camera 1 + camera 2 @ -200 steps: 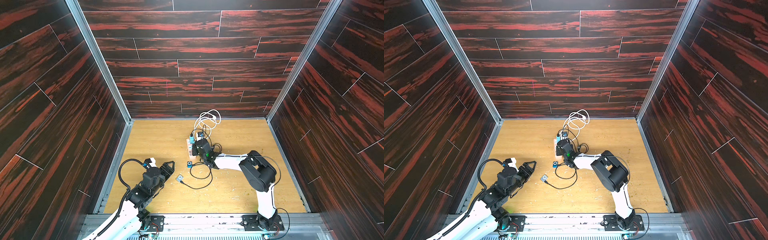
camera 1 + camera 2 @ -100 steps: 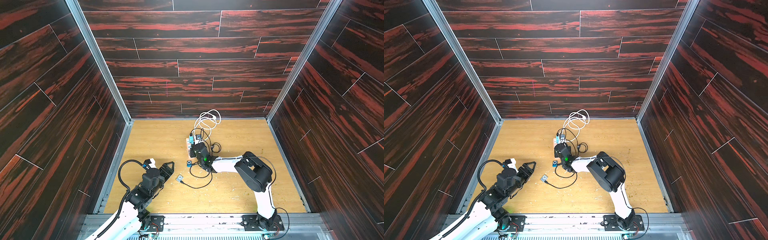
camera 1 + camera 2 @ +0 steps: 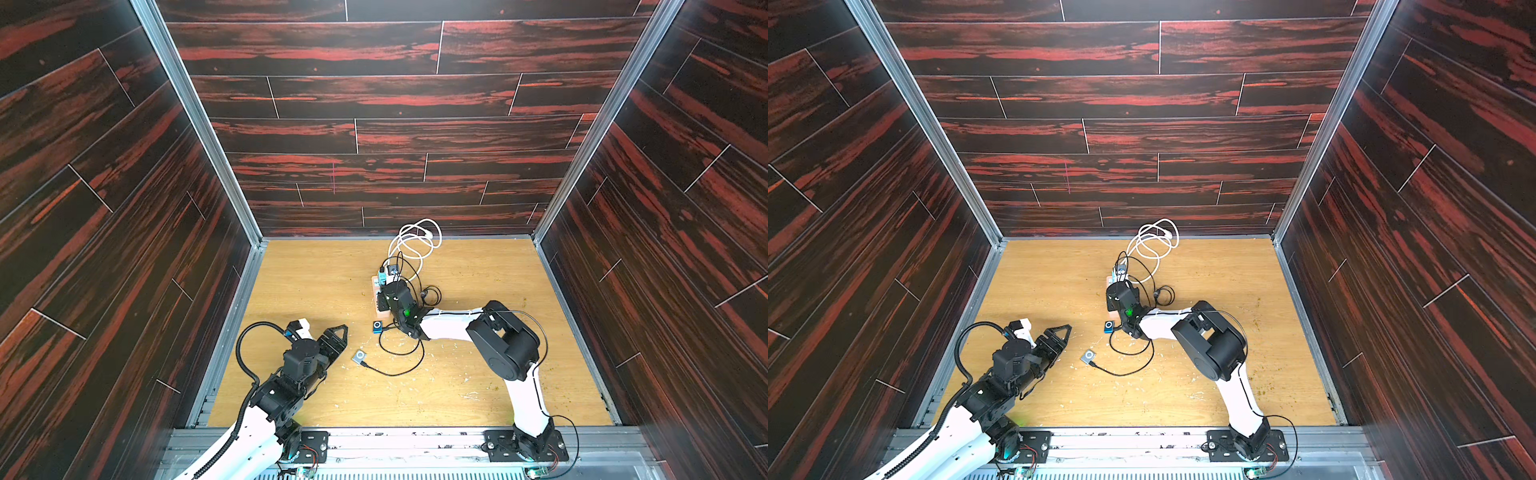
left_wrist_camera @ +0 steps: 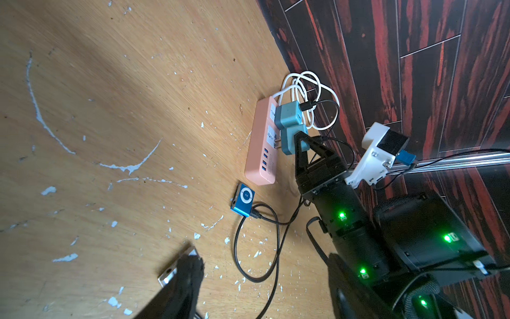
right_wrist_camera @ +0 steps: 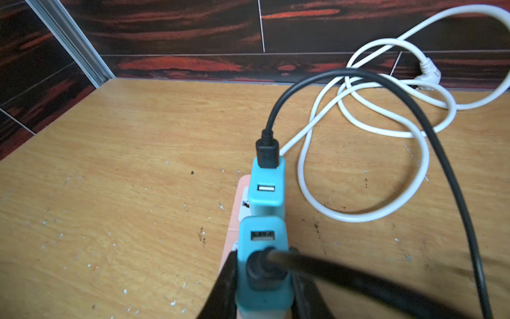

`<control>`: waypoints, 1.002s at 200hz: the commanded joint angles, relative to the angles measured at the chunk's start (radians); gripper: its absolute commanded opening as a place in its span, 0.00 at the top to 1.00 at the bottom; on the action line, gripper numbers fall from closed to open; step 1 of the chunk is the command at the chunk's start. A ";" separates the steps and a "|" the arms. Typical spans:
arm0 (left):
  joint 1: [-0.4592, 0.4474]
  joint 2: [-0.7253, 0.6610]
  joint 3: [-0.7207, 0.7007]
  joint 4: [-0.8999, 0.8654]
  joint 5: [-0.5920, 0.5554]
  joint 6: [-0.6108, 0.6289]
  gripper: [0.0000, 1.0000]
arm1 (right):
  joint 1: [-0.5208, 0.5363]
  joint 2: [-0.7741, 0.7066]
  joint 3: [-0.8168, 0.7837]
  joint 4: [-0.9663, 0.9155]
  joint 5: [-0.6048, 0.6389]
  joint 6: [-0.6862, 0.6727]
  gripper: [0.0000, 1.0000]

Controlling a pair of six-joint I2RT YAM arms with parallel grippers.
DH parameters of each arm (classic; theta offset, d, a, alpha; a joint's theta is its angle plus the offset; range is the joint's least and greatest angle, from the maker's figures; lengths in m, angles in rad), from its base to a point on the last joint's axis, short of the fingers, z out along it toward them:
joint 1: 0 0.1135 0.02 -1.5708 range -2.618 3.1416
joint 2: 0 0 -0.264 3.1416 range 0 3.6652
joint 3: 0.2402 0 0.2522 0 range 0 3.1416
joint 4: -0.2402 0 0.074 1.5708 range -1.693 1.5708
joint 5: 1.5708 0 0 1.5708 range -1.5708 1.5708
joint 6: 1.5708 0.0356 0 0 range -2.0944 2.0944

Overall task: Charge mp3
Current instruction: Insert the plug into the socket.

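Nearest the robot's base, the left hand (image 3: 340, 338) hangs low over the wooden table (image 3: 478, 270) with its jaws apart and nothing between them. Just beyond its tips lies the silver mp3 player (image 3: 360, 356), flat on the table, with a thin black cable (image 3: 390, 374) plugged into its edge and curling off toward the right arm. In the left wrist view this player (image 4: 176, 265) is half hidden behind one dark finger (image 4: 185, 281). A little farther on lies the blue mp3 player (image 4: 243, 199), face up with its round control pad showing. It sits just beside the near end of the pink power strip (image 4: 259, 149), apart from it, and a second black cable (image 4: 255, 214) is plugged into it. Above the strip, the right hand (image 5: 263, 256) is clamped on the near teal charger (image 5: 263, 292), one finger (image 5: 225, 287) pressing each side. A black plug (image 5: 262, 272) sits in the charger's lower port; the upper port is free. From the left wrist view the charger's metal prongs show between its body and the strip. Just behind it stands the far teal charger (image 5: 266, 198), seated in the strip with another black plug (image 5: 267, 153) in its top. Farthest back, the strip's white cord (image 5: 372, 124) lies in loose loops against the dark back wall (image 3: 395, 137).
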 commanded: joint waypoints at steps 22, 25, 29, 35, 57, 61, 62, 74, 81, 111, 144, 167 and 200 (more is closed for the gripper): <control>0.007 -0.012 -0.016 0.006 -0.005 0.007 0.27 | 0.008 0.053 0.003 -0.054 0.004 0.022 1.00; 0.008 -0.009 -0.017 0.007 -0.006 0.006 0.27 | 0.011 0.054 0.007 -0.068 0.011 0.026 1.00; 0.008 -0.010 -0.019 0.011 -0.007 0.005 0.27 | 0.015 0.057 0.013 -0.085 0.027 0.030 1.00; 0.008 -0.008 -0.021 0.015 -0.005 0.002 0.27 | 0.022 0.063 0.023 -0.108 0.049 0.030 1.00; 0.008 0.000 -0.021 0.019 0.000 0.000 0.26 | 0.054 0.086 0.049 -0.162 0.113 0.005 1.00; 0.008 0.001 -0.021 0.019 0.001 0.001 0.27 | 0.059 0.089 0.054 -0.176 0.120 0.007 1.00; 0.008 0.002 -0.021 0.019 0.002 0.001 0.26 | 0.060 0.090 0.056 -0.180 0.121 0.008 1.00; 0.008 0.002 -0.021 0.020 0.004 0.000 0.27 | 0.067 0.093 0.074 -0.246 0.152 0.040 1.00; 0.008 0.000 -0.022 0.020 0.004 -0.001 0.27 | 0.067 0.088 0.072 -0.265 0.164 0.058 1.00; 0.009 -0.006 -0.028 0.020 0.005 -0.005 0.27 | 0.066 0.077 0.067 -0.311 0.190 0.080 1.00; 0.009 -0.008 -0.027 0.018 0.010 -0.005 0.27 | 0.038 0.074 0.065 -0.336 0.160 0.120 1.00; 0.009 -0.019 -0.027 0.010 0.006 -0.004 0.27 | 0.027 0.067 0.055 -0.318 0.148 0.114 1.00; 0.010 -0.026 -0.028 0.004 0.004 -0.002 0.27 | 0.021 0.065 0.056 -0.312 0.152 0.102 1.00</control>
